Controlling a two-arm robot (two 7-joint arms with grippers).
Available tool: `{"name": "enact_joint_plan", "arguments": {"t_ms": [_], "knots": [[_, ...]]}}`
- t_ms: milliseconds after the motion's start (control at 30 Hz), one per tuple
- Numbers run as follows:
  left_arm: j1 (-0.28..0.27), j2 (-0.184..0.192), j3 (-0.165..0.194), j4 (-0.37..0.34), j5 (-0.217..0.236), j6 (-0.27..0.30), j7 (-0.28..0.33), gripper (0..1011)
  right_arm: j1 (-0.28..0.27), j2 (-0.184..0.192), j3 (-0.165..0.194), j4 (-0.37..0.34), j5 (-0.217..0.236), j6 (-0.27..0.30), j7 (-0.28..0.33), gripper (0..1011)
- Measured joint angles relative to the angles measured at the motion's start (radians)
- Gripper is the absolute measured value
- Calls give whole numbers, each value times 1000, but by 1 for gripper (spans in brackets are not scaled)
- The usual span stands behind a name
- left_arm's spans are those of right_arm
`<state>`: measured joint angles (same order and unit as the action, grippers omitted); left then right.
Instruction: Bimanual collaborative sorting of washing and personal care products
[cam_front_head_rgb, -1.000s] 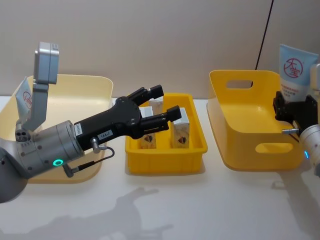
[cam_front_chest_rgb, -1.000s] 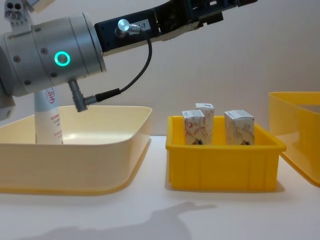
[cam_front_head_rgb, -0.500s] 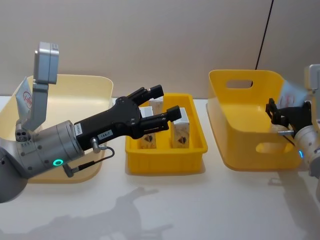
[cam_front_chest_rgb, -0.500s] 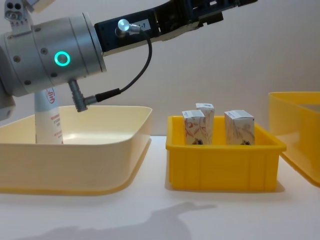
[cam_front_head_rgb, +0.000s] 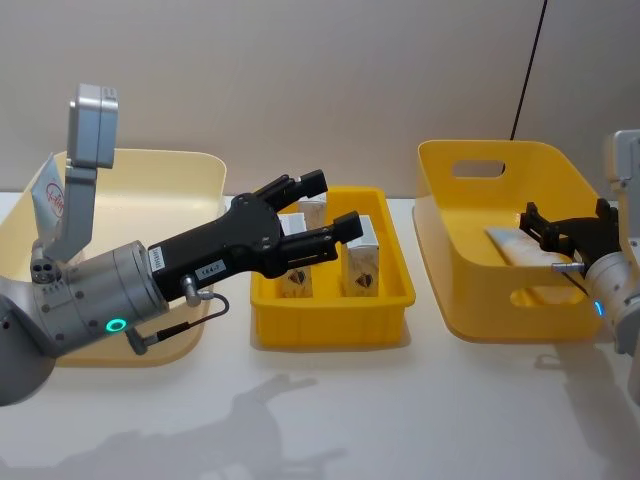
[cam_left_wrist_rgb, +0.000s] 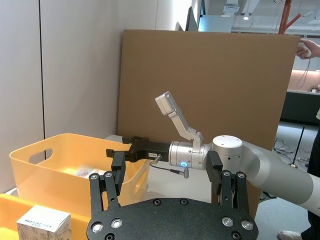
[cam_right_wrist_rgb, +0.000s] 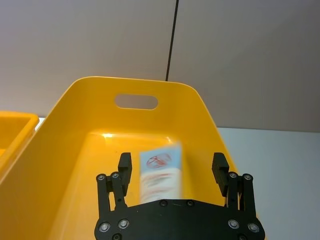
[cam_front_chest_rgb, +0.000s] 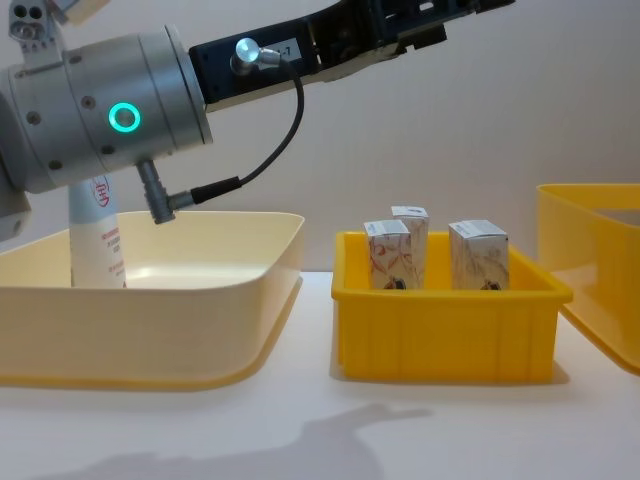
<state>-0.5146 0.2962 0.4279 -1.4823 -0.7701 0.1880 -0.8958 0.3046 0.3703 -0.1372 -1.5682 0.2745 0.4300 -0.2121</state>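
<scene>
My left gripper (cam_front_head_rgb: 330, 205) hovers open and empty over the small yellow bin (cam_front_head_rgb: 330, 325), where three white cartons with reddish swirls (cam_front_head_rgb: 362, 262) (cam_front_chest_rgb: 478, 255) stand upright. In the left wrist view its fingers (cam_left_wrist_rgb: 112, 175) are spread, with one carton (cam_left_wrist_rgb: 42, 222) below. A white tube with red print (cam_front_head_rgb: 55, 195) (cam_front_chest_rgb: 97, 235) stands in the cream bin (cam_front_head_rgb: 170, 335). My right gripper (cam_front_head_rgb: 535, 225) (cam_right_wrist_rgb: 171, 158) is open over the big yellow bin (cam_front_head_rgb: 480, 310) (cam_right_wrist_rgb: 60, 165). A pale-blue tube (cam_front_head_rgb: 515, 245) (cam_right_wrist_rgb: 160, 175) lies loose inside that bin, under the spread fingers.
The three bins stand in a row on the white table (cam_front_head_rgb: 400, 410), cream at left, small yellow in the middle, big yellow at right. A black cable (cam_front_head_rgb: 530, 60) hangs behind the big bin. The table's front strip is bare.
The right gripper held the tube upright beside the big yellow bin, then swung inward and let it go. The tube now lies in the bin. The left arm stayed still.
</scene>
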Motion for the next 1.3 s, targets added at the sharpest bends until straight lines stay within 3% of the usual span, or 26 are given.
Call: {"name": "enact_joint_plan", "arguments": {"t_ms": [400, 1100, 1300], "knots": [[0, 0, 0, 0, 0, 0, 0, 1003, 2, -3, 0, 2, 1, 3, 0, 1001], [0, 0, 0, 0, 1, 0, 1, 1003, -24, 2, 5, -36, -13, -40, 23, 1001], [12, 4, 1, -5, 23, -5, 38, 1003, -53, -2, -4, -52, -11, -73, 48, 1001]]}}
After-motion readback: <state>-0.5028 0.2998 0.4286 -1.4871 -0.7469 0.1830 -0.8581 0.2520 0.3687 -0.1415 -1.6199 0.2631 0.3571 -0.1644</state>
